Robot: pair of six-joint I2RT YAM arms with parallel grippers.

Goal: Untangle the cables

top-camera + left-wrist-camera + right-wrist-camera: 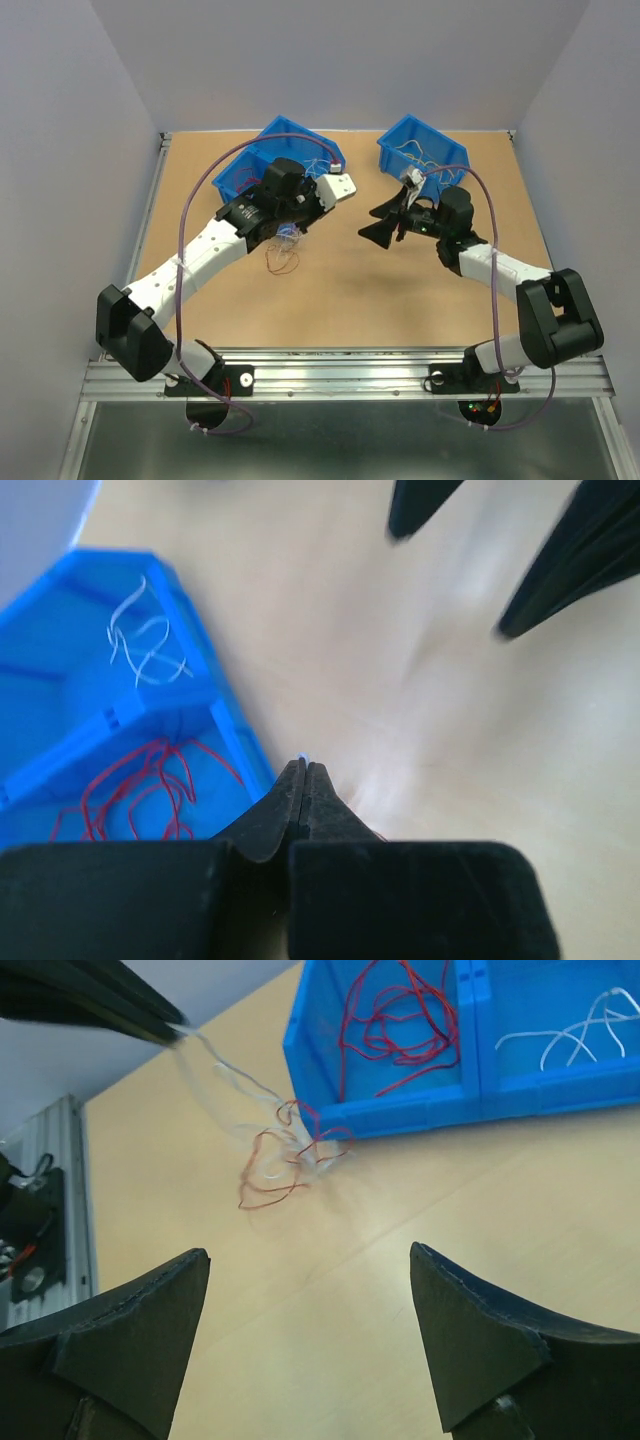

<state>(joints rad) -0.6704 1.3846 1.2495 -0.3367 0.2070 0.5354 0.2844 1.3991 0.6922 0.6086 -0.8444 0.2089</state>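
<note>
The small tangle of thin red and white cables sat low by the tan wooden surface, just beside the blue plastic divided bin. Whether it rested there or hung just clear could not be told. One white strand rose from it to the left claw, which was clenched on that strand. The right claw stood released, jaws wide, near the bunch but apart from it.

The wire looked almost weightless, limp yet springy. It would likely slip from smooth pads and drag the whole knot along. A free loop at the knot's edge, away from the held strand, seemed the best place to pinch.

The right wrist view showed the strand and the knot. The left wrist view gave only a white speck at its closed tips, plus the loose red wires and loose white wires lying in separate compartments of the bin.
</note>
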